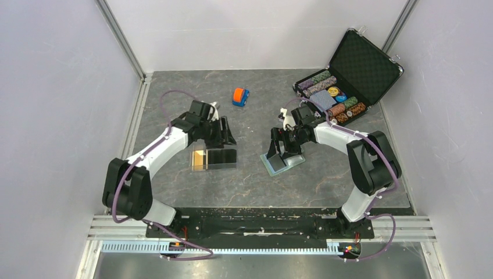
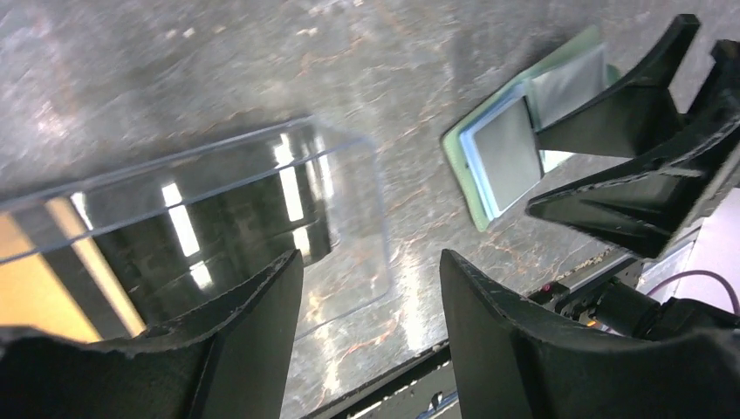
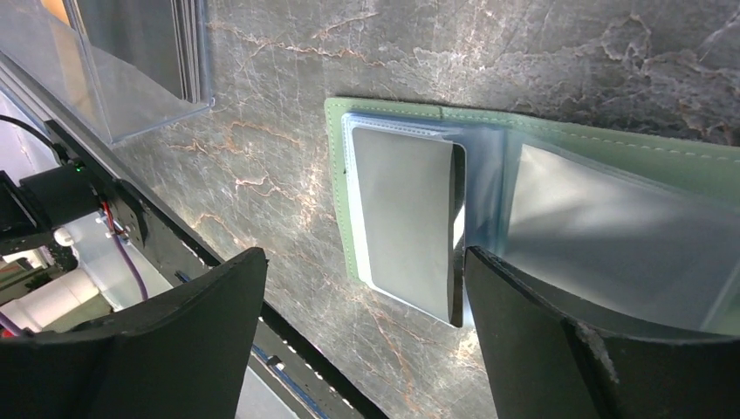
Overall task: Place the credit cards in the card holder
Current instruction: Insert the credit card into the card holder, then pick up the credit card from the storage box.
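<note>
Two arms bend over a marbled table (image 1: 174,192). From above, the left gripper (image 1: 224,138) hangs at the far edge of a clear tray (image 1: 235,158) holding black and gold credit cards (image 1: 210,158). The right gripper (image 1: 281,151) hangs over the opened card holder (image 1: 290,163), well apart from the tray. Left wrist view: fingers spread, nothing between them, tray beneath. Right wrist view: fingers parted wide above the holder, where a glossy silvery grey card (image 3: 406,223) sits in one clear pocket.

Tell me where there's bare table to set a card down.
Bare table lies between the tray and the holder, and along the near edge. Left of the toy car is free too. Crowded: far right, around the chip case.
</note>
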`<state>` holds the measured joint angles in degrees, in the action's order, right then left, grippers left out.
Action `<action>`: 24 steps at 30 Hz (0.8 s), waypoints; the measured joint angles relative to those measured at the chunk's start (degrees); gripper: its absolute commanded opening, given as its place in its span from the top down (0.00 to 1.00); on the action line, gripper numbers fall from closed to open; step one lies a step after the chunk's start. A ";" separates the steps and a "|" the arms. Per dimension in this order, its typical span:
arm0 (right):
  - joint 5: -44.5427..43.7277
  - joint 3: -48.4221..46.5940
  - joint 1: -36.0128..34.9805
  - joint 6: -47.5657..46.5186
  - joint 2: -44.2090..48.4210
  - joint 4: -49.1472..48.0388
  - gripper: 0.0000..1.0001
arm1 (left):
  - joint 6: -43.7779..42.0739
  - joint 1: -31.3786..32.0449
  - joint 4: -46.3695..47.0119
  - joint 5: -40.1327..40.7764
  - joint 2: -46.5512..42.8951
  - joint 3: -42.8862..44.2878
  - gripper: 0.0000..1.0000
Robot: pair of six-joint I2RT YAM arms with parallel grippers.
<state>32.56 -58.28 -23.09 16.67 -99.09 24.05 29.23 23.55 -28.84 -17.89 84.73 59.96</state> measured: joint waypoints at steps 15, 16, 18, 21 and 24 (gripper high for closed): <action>1.46 -0.11 0.00 -0.44 -0.04 2.78 0.02 | -3.80 -5.31 -8.13 1.33 -4.39 -2.97 0.44; 1.36 -0.11 0.00 -0.46 0.17 3.10 0.02 | -4.17 -5.31 -8.76 1.44 -4.15 -2.60 0.45; 0.94 -0.11 0.00 -0.66 0.76 3.96 0.02 | -5.11 -5.31 -9.49 1.73 -3.26 -1.84 0.49; -0.04 -0.55 -0.24 -0.81 1.49 5.01 0.02 | -5.77 -5.33 -10.03 1.60 -1.38 -1.22 0.49; -1.18 -2.01 -0.72 -0.94 1.64 6.05 0.04 | -5.79 -5.33 -10.08 1.14 1.11 -1.07 0.49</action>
<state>31.38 -60.29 -23.81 15.73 -97.45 30.11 23.44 18.22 -38.92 -16.75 85.84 58.89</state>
